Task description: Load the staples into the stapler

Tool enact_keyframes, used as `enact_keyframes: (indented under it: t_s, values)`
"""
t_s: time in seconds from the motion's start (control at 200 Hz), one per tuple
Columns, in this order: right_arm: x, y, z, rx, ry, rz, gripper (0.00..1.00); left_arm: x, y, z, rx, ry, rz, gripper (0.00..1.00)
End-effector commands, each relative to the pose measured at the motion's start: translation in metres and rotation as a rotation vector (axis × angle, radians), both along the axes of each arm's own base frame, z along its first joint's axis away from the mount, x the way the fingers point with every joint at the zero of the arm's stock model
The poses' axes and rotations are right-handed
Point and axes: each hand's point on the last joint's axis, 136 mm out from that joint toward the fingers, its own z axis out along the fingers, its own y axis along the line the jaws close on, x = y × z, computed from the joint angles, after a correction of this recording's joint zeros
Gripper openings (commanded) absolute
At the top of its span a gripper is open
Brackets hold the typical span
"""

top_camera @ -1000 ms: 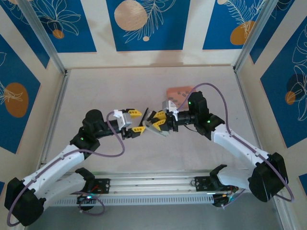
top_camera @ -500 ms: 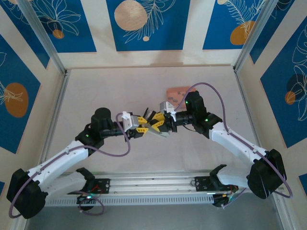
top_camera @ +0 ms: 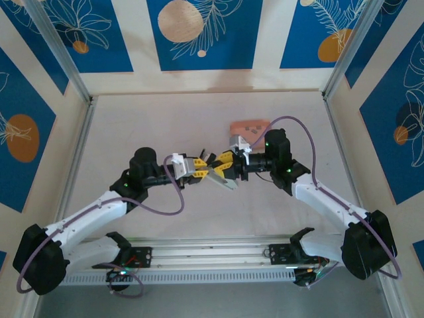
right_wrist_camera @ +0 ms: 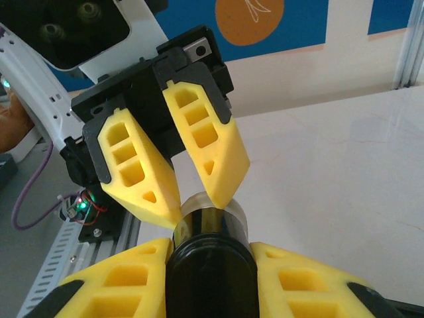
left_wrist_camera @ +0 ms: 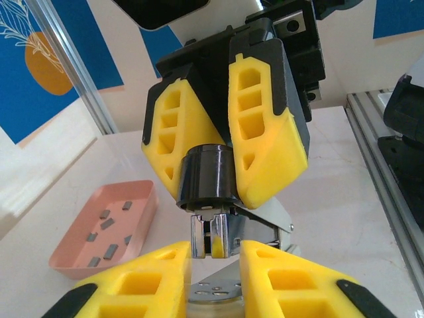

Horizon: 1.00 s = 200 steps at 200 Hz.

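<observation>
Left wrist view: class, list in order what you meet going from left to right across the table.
First the pink tray holding the staples → the stapler at centre → the metal rail along the table's edge.

Blue leaf-patterned wall panels (top_camera: pixel 205 33); pale table (top_camera: pixel 165 126); aluminium rail (top_camera: pixel 212 255).

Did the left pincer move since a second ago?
Yes. The left pincer slid right, closer to the pink tray, up to the stapler in the right pincer.
</observation>
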Motion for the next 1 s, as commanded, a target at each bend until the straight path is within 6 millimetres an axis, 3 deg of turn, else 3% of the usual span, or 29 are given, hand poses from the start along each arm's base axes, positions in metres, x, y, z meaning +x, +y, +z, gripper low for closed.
enact_keyframes:
  t_s: [0.0, 0.21, 0.455, 0.635, 0.795, 0.995]
  values:
    - [-0.023, -0.01, 0.091, 0.21, -0.289, 0.076, 0.0, -0.008, 0.009, -0.083, 0.198, 0.204, 0.018, 0.22]
    - [-0.024, -0.013, 0.089, 0.191, -0.292, 0.078, 0.0, -0.01, 0.013, -0.094, 0.24, 0.224, 0.019, 0.2]
    - [-0.035, 0.012, 0.063, 0.033, -0.32, 0.124, 0.0, -0.011, 0.012, -0.1, 0.267, 0.253, 0.013, 0.2]
    - [-0.032, 0.016, 0.045, 0.001, -0.296, 0.138, 0.0, -0.013, 0.009, -0.095, 0.236, 0.257, -0.003, 0.35]
    - [-0.04, 0.017, 0.048, 0.018, -0.302, 0.182, 0.0, -0.012, 0.008, -0.101, 0.26, 0.277, -0.007, 0.31]
    - [-0.049, 0.01, 0.066, 0.123, -0.328, 0.211, 0.0, -0.007, 0.007, -0.113, 0.293, 0.303, 0.004, 0.25]
